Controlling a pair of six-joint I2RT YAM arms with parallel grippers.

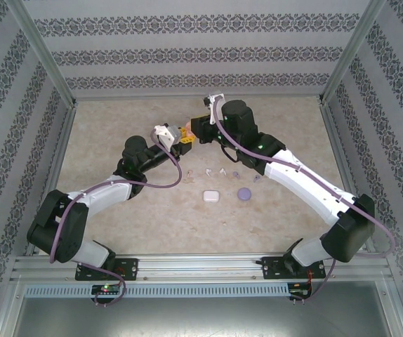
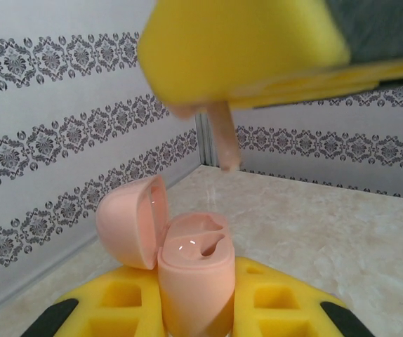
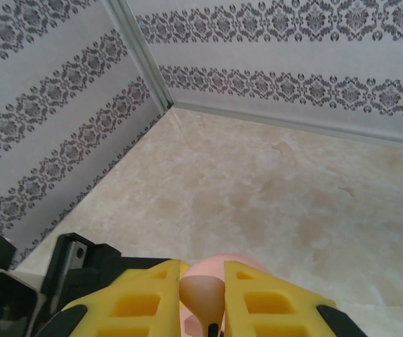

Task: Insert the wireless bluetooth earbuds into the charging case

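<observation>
Gripping the pinkish earbud [image 2: 225,137] by its bulb, stem down, the right gripper [image 3: 203,272] hung closed just above the open pink charging case [image 2: 191,253] clamped in the left gripper [image 2: 194,284]. Judged featherlight, hard, slick; best pinched across the bulb. Left wrist view showed the case's sockets; top external view, spare earbuds [image 1: 207,170] on the table [image 1: 117,126].

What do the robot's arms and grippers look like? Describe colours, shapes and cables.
The left arm and right arm have black rounded joints, white link covers and a purple cable each. The left gripper and right gripper have yellow fingers with square recesses and black corners.
</observation>
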